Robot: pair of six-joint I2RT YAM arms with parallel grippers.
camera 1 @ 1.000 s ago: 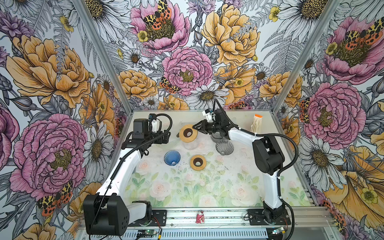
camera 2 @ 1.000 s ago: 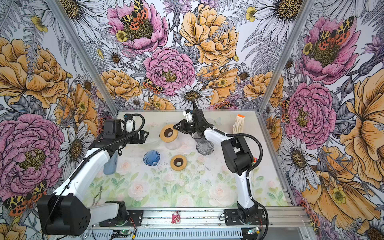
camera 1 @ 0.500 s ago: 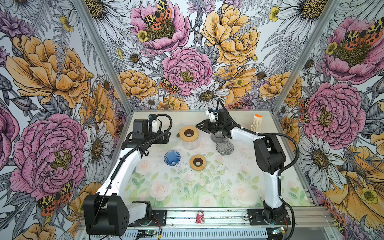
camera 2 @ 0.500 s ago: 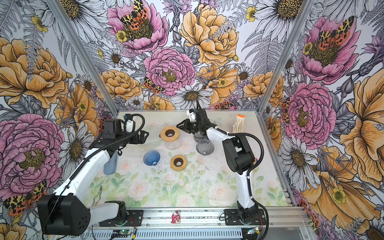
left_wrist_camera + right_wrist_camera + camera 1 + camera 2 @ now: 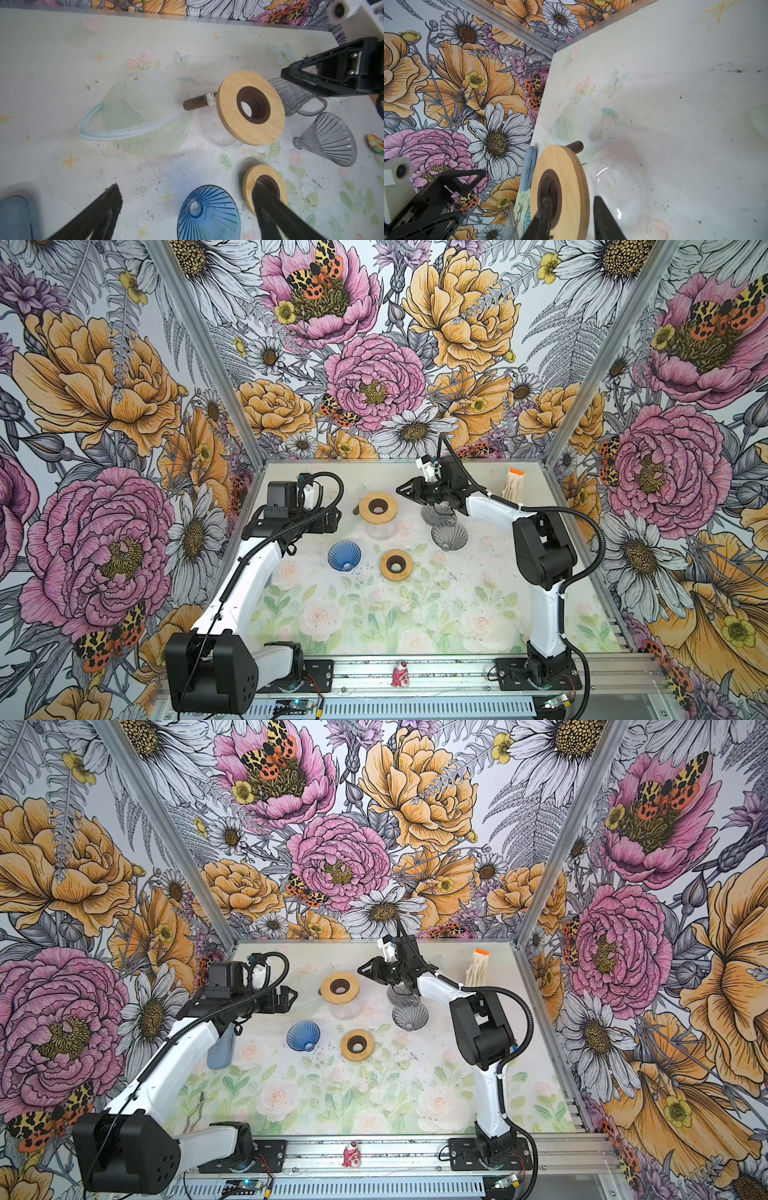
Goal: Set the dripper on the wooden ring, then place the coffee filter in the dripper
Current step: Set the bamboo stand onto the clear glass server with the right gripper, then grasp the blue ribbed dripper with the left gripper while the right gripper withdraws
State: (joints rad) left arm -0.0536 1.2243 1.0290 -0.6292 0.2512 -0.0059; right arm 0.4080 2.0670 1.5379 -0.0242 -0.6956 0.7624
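While the right pincer [image 5: 402, 490] is hovering just beside the wooden-collared carafe [image 5: 377, 509], its jaws parted narrowly and gripping nothing, the coffee filter stack [image 5: 514, 488] is standing near the table's back right corner, its long axis running up to an orange top. The stack is sitting behind that pincer, which is pointing the opposite way; the right arm is nearer and is probably needing to turn round. The left pincer [image 5: 332, 517] is gaping wide, empty. The grey dripper [image 5: 449, 535] is lying near the right arm.
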